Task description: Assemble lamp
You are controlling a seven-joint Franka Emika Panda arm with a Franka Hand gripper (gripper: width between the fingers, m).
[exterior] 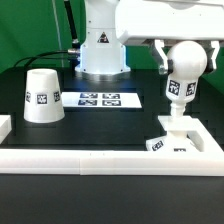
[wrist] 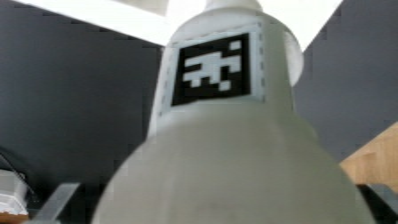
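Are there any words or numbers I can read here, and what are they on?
None: no words or numbers. Only black-and-white square tag patterns, on the white plastic cone-shaped shade, the white ball-headed bulb, the flat square white base and the thin flat white marker board.

- Black counter carries everything but the bulb, which the gripper holds.
- Shade stands wide end down, on the exterior view's left.
- Marker board lies flat, mid-rear.
- Base sits on the exterior view's right, just behind the front rail.
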